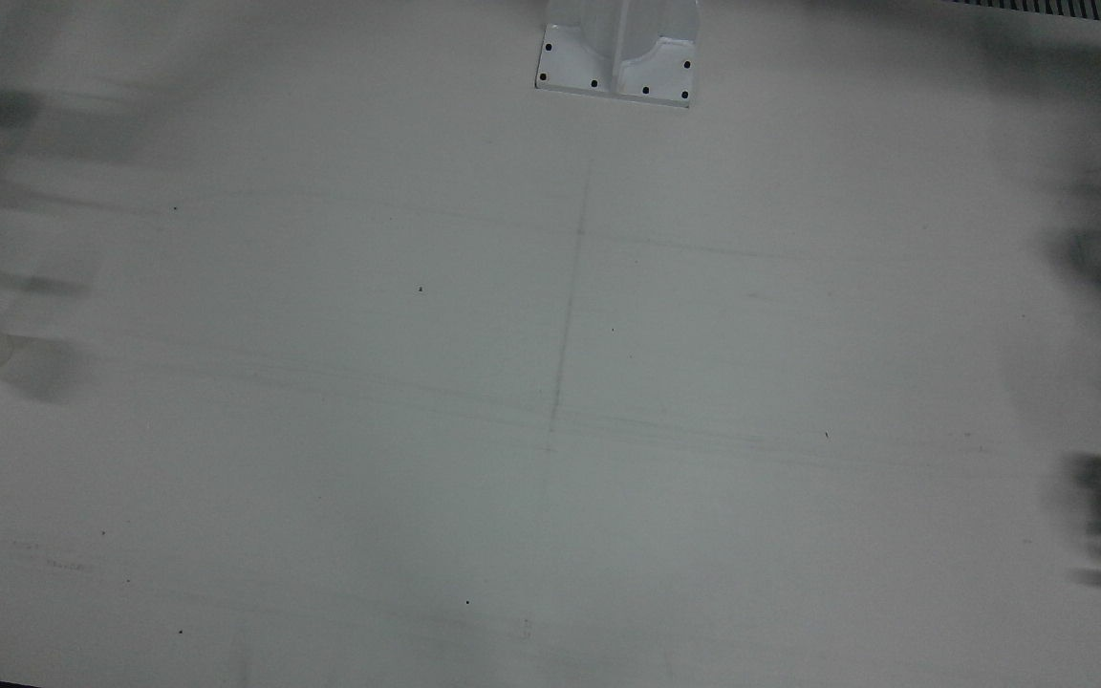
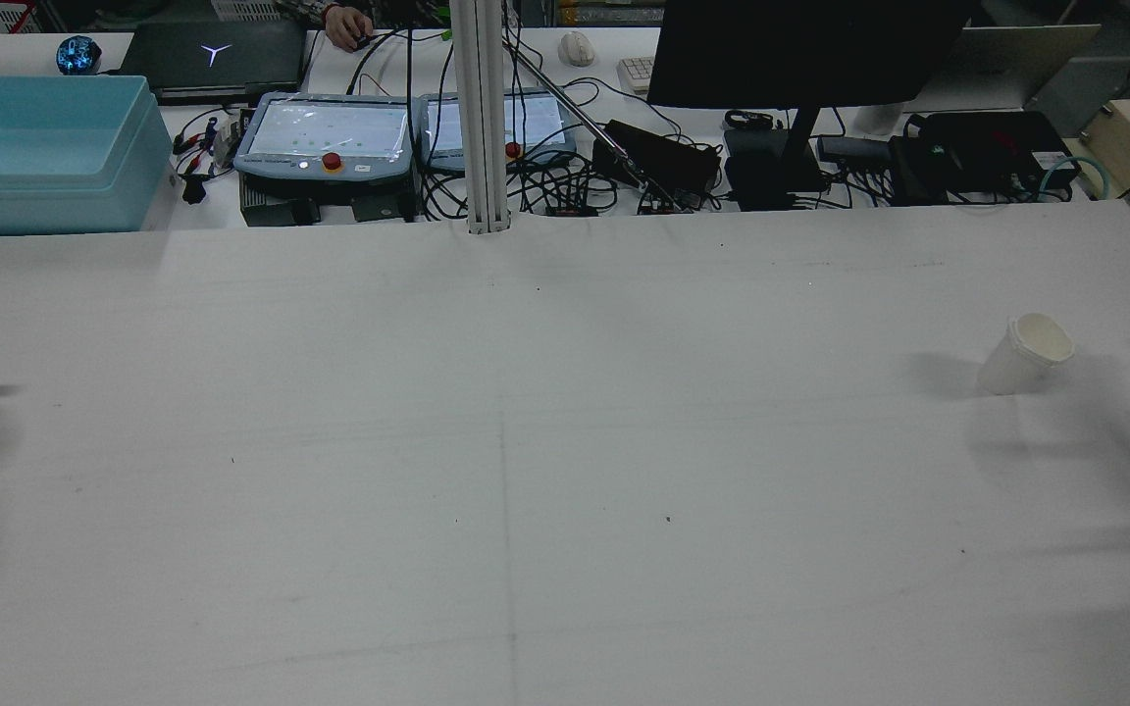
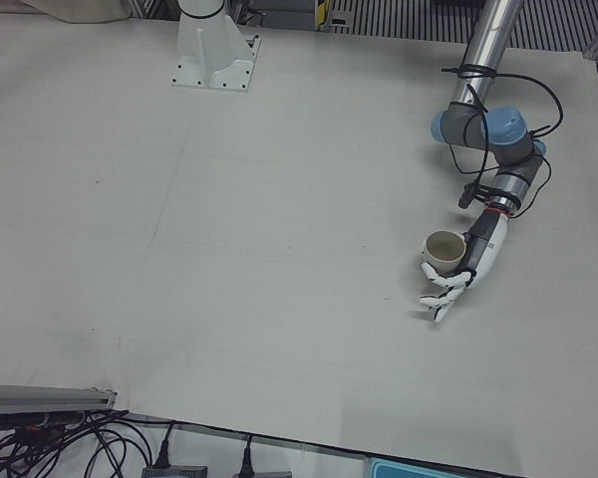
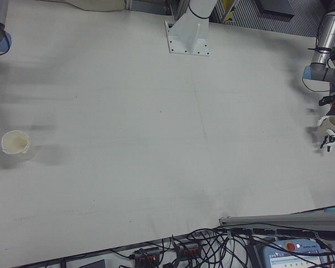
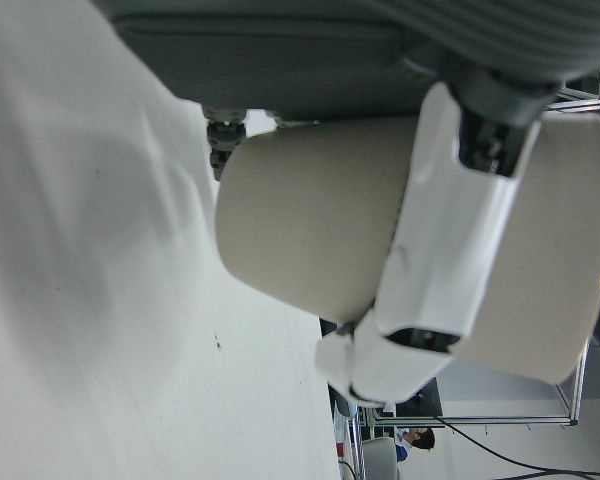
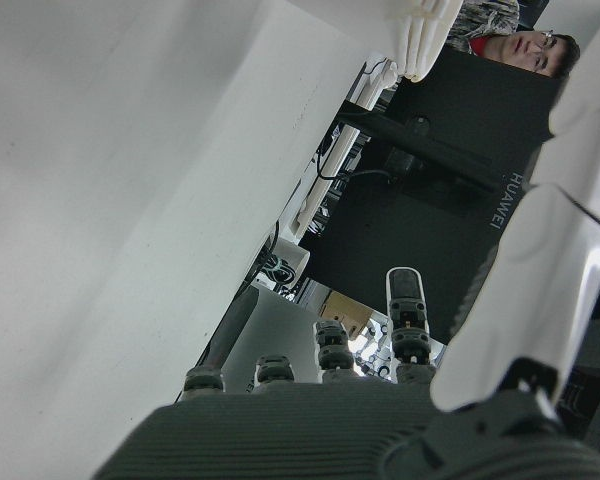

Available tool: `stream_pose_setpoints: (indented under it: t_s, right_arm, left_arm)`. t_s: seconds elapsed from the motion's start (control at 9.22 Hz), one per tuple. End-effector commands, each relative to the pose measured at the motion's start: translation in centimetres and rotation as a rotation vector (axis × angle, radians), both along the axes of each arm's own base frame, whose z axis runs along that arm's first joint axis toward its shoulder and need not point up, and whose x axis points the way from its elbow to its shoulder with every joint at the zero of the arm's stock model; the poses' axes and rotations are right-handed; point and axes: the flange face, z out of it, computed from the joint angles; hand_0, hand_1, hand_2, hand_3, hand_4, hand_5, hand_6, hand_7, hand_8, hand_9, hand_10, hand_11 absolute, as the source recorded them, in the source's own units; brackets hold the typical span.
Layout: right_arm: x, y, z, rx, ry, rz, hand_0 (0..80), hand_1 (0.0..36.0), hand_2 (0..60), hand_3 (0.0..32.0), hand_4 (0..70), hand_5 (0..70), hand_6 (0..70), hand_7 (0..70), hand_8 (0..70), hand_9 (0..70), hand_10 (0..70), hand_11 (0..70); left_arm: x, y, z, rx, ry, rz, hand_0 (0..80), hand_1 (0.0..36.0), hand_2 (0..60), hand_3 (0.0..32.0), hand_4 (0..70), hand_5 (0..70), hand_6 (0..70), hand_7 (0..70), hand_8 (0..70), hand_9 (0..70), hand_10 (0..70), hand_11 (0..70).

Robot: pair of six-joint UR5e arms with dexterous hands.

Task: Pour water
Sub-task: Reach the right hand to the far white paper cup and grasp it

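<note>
Your left hand (image 3: 461,271) has its fingers wrapped around a beige paper cup (image 3: 444,250) near the desk's left edge, so carry it level toward the second off-white paper cup (image 2: 1024,354) by the right edge, where your right hand (image 6: 540,270) seems spread and empty.

Left arm (image 3: 488,60): grey metal tube links showing pale blue caps at the joints, a thin black cable looping around and trailing along the forearm down to the wrist. Left hand (image 3: 458,269): white plastic shells covering the fingers (image 3: 445,297), black showing at the joints and at the tips; the right hand (image 6: 540,250) is showing the same white shells over dark mechanics, above a ribbed dark grey palm. Arm pedestal (image 1: 619,57): white, its flat base plate carrying black screw heads along the edge.
</note>
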Motion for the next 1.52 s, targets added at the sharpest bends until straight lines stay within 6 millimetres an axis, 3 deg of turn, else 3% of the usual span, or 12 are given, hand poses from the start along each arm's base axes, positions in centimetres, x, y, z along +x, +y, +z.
stream_pose_setpoints:
  t_s: [0.0, 0.11, 0.22, 0.33, 0.54, 0.98, 1.08, 1.19, 1.41]
  right_arm:
    - [-4.1, -5.5, -2.7, -0.011, 0.085, -0.058, 47.0, 11.5, 2.0, 0.0, 0.9, 23.2, 4.9, 10.0, 1.7, 2.1, 0.0, 0.0]
    - [-4.7, -5.6, -2.7, -0.008, 0.103, -0.039, 47.0, 11.8, 2.6, 0.0, 0.2, 22.2, 4.6, 9.6, 1.5, 1.9, 0.0, 0.0]
    - [-6.3, -5.5, -2.7, -0.007, 0.104, -0.057, 47.0, 11.9, 4.0, 0.0, 0.4, 26.9, 4.7, 10.0, 1.8, 2.3, 0.0, 0.0]
    - [-7.4, -5.6, -2.9, -0.003, 0.105, -0.071, 46.8, 11.6, 4.1, 0.0, 0.6, 27.7, 4.7, 9.9, 1.9, 2.4, 0.0, 0.0]
    - [-9.3, -5.4, -3.0, 0.003, 0.115, -0.108, 47.2, 12.2, 4.6, 0.0, 1.1, 28.1, 4.5, 9.8, 1.8, 2.2, 0.0, 0.0]
    - [-11.2, -5.7, -3.9, 0.033, 0.145, -0.139, 47.9, 13.7, 6.7, 0.0, 1.6, 31.5, 4.8, 11.0, 1.8, 2.5, 0.0, 0.0]
    - [-11.3, -5.8, -4.1, 0.037, 0.146, -0.141, 48.9, 15.5, 9.5, 0.0, 3.5, 42.2, 6.2, 14.4, 2.5, 3.6, 0.0, 0.0]
    - [-11.4, -5.9, -4.5, 0.035, 0.149, -0.143, 51.4, 18.9, 17.9, 0.0, 11.2, 70.0, 13.8, 27.1, 7.8, 11.8, 0.0, 0.1]
    - [-12.1, -7.0, -8.5, 0.026, 0.208, -0.149, 57.2, 25.3, 30.1, 0.0, 23.8, 70.0, 26.0, 49.1, 18.4, 28.3, 4.2, 8.0]
  left_arm:
    - [0.0, -0.1, -0.2, 0.001, 0.008, -0.007, 72.2, 33.4, 57.6, 0.0, 70.0, 70.0, 15.7, 30.1, 5.9, 7.2, 7.6, 12.7]
    - [0.0, -0.1, -0.2, -0.003, 0.019, -0.006, 75.7, 34.5, 58.6, 0.0, 70.0, 70.0, 15.9, 30.3, 6.1, 7.3, 7.6, 13.0]
    - [0.0, -0.1, -0.2, -0.004, 0.021, -0.006, 75.9, 34.7, 59.0, 0.0, 70.0, 70.0, 15.7, 30.3, 6.1, 7.4, 7.5, 12.8]
    - [0.0, -0.1, -0.2, -0.005, 0.024, -0.005, 73.6, 34.3, 59.3, 0.0, 70.0, 70.0, 15.5, 29.9, 6.1, 7.2, 7.5, 12.7]
    - [-0.1, 0.1, 0.0, -0.016, 0.043, -0.004, 76.6, 34.9, 58.6, 0.0, 70.0, 70.0, 15.0, 29.6, 5.8, 7.0, 7.2, 12.4]
    - [-0.6, 0.5, 0.4, -0.024, 0.043, -0.014, 75.9, 35.4, 59.4, 0.0, 70.0, 70.0, 14.0, 28.5, 5.5, 6.6, 7.3, 12.6]
    - [-0.7, 0.6, 0.5, -0.024, 0.046, -0.018, 75.3, 35.3, 59.3, 0.0, 70.0, 70.0, 13.8, 28.4, 5.5, 6.6, 7.2, 12.4]
    - [-1.2, 1.3, 1.1, -0.033, 0.045, -0.018, 72.8, 34.9, 59.8, 0.0, 70.0, 70.0, 13.7, 28.0, 5.3, 6.4, 7.2, 12.4]
    - [-2.2, 2.8, 2.3, -0.041, 0.04, -0.02, 66.1, 33.7, 60.0, 0.0, 70.0, 70.0, 13.5, 27.6, 5.3, 6.3, 7.2, 12.3]
